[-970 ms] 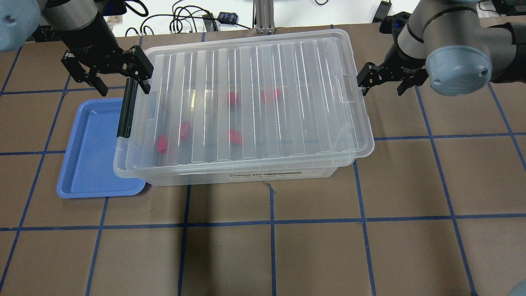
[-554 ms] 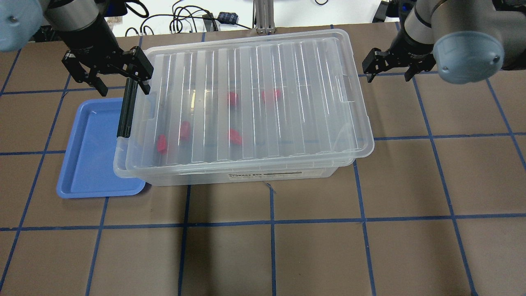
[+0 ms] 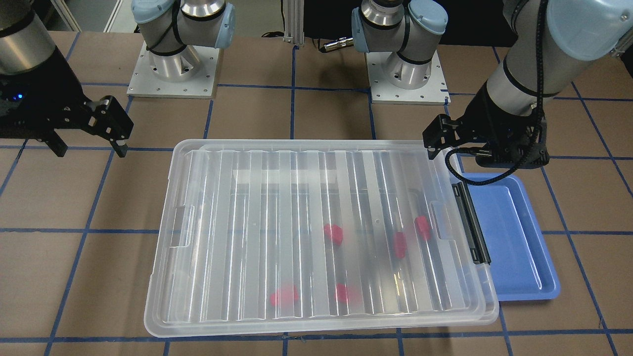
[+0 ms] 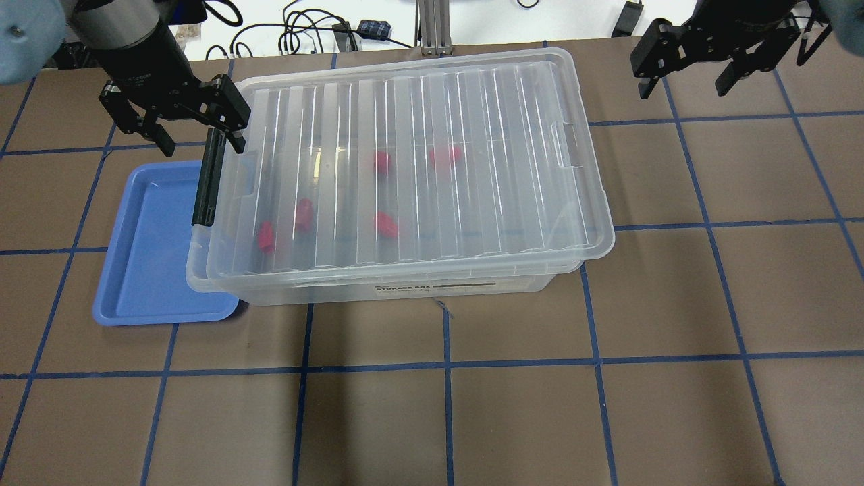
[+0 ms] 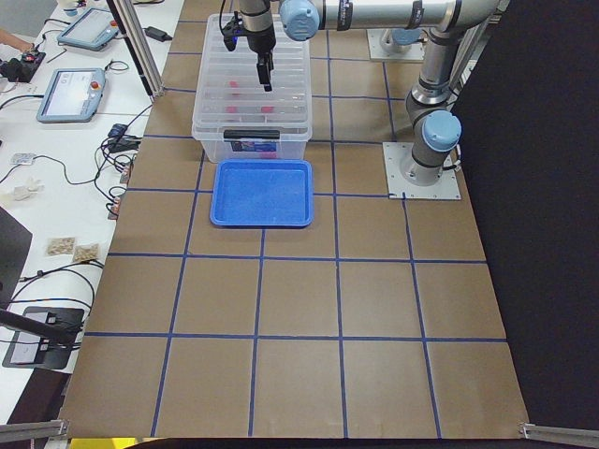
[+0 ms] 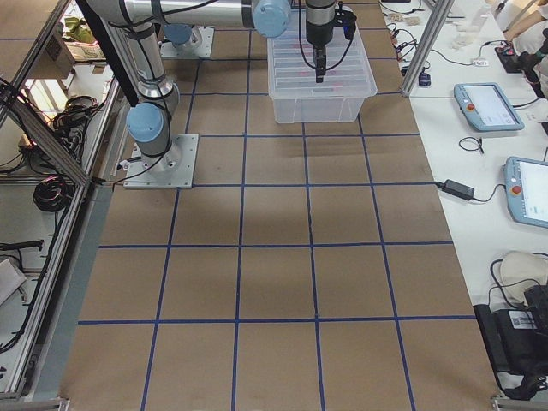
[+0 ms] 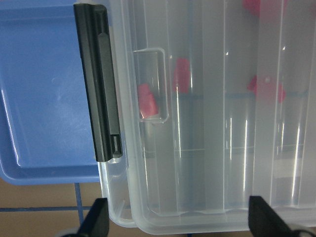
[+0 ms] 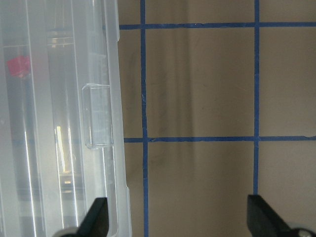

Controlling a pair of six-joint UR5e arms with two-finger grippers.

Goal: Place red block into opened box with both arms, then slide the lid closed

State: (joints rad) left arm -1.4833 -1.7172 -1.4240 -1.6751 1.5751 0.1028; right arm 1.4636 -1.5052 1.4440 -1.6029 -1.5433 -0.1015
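The clear box (image 4: 432, 289) stands mid-table with the ribbed lid (image 4: 486, 175) lying on it, shifted slightly to the right so a narrow strip of the box's left rim shows. Several red blocks (image 4: 386, 225) lie inside, blurred through the lid; one shows under the lid's handle notch (image 7: 147, 101). My left gripper (image 4: 179, 118) is open above the box's far left corner, by the black latch bar (image 4: 206, 179), holding nothing. My right gripper (image 4: 687, 71) is open and empty, off the lid's right end over bare table, with its fingertips (image 8: 98, 217) to the right of the lid's edge.
A blue tray (image 4: 155, 250) lies against the box's latch end, with nothing in it. Cables and a white bench (image 4: 304, 27) run along the far edge. Both arm bases (image 3: 173, 74) are bolted on the near side of the box. Brown table with blue tape lines spreads in front.
The right gripper has drawn away from the lid's right edge, rising almost straight up. The left gripper, lid and blocks have stayed put.
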